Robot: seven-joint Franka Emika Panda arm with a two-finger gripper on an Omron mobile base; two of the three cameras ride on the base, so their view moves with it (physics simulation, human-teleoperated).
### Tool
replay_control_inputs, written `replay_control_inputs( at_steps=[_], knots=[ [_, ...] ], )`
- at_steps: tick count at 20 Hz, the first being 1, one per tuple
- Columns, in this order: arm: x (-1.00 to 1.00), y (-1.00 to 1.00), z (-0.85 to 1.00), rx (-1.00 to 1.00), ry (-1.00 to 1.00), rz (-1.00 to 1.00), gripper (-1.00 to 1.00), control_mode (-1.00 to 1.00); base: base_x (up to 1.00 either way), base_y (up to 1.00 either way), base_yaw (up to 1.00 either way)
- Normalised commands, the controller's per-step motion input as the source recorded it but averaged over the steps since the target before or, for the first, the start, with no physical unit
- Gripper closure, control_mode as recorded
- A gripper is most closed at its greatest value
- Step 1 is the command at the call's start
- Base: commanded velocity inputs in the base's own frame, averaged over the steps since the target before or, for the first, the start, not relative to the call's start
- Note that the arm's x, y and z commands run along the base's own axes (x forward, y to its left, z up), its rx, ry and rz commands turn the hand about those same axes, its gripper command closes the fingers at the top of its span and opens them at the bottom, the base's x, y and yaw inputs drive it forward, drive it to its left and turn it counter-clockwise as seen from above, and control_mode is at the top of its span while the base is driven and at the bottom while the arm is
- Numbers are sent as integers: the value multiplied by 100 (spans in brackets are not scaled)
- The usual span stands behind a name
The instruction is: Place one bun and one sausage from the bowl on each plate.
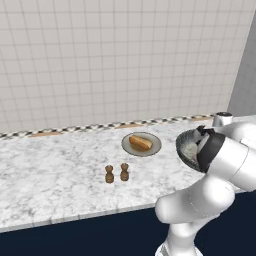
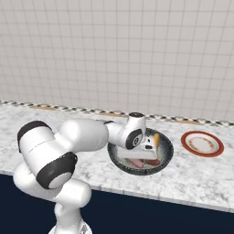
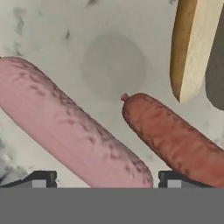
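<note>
Hand point(image 3: 107, 181) hovers low inside the bowl point(image 2: 165, 161), fingers spread wide astride the pink sausage point(image 3: 70, 131) — nothing gripped. Picking step, likely; next it must descend and close. One bun point(image 1: 140, 142) lies on the grey plate point(image 1: 155, 148).

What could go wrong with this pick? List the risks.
1. The open jaws straddle the pale pink sausage with the darker red sausage close beside, so one finger may land on it.
2. The golden bun in the dark grey bowl could get nudged.
</note>
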Motion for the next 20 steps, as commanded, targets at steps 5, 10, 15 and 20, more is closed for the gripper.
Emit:
replay_control_inputs(
  at_steps=[5, 10, 15, 20],
  knots=[
    [-22, 0, -64, 0, 10, 0, -100, -100, 0, 0, 0],
    [-70, 18, -78, 0, 6, 1, 100, -100, 0, 0, 0],
    [-52, 21, -97, -2, 1, 30, 100, -100, 0, 0, 0],
    [-22, 46, -59, 1, -6, 41, 100, -100, 0, 0, 0]
  ],
)
